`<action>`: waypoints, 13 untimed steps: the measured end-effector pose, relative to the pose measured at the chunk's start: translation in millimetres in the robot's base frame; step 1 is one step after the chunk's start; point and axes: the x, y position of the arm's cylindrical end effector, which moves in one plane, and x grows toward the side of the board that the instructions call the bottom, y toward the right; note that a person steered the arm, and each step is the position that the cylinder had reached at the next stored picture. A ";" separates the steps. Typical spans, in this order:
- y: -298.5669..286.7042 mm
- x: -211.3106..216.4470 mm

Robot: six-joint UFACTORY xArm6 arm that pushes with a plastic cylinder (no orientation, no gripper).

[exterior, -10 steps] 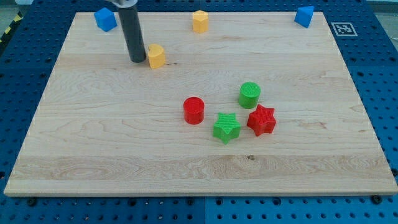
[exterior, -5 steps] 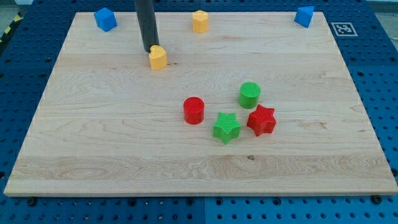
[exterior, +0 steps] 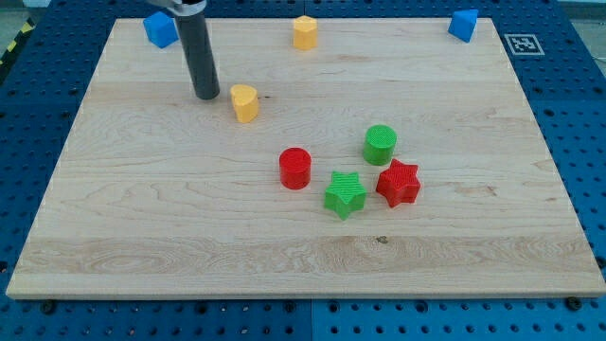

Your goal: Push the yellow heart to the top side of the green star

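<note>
- Blue block: upper left of the frame, near the counter's top edge, partly behind the dark rod.
- Dark rod: comes down from the top edge of the frame, upper left. My tip rests on the counter, just left of the yellow heart and slightly above it, with a visible gap between them; no contact.
- Claw: the arm carries none, only the rod, so there is no opening to report.
- Yellow heart: upper-left-centre of the frame, standing alone, well apart from the cluster below and to its right.
- Red cylinder: centre of the frame, left end of the cluster.
- Second yellow block: top centre, near the counter's top edge; shape unclear.
- Green star: centre, just right of and below the red cylinder; the yellow heart lies well to its upper left.
- Green cylinder: above and right of the green star.
- Red star: just right of the green star, close below the green cylinder.
- Second blue block: upper right corner of the counter.
</note>
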 end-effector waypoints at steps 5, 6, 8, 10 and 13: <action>50.5 15.1; 70.2 15.1; 103.3 26.4; 145.4 32.5; 169.7 -12.8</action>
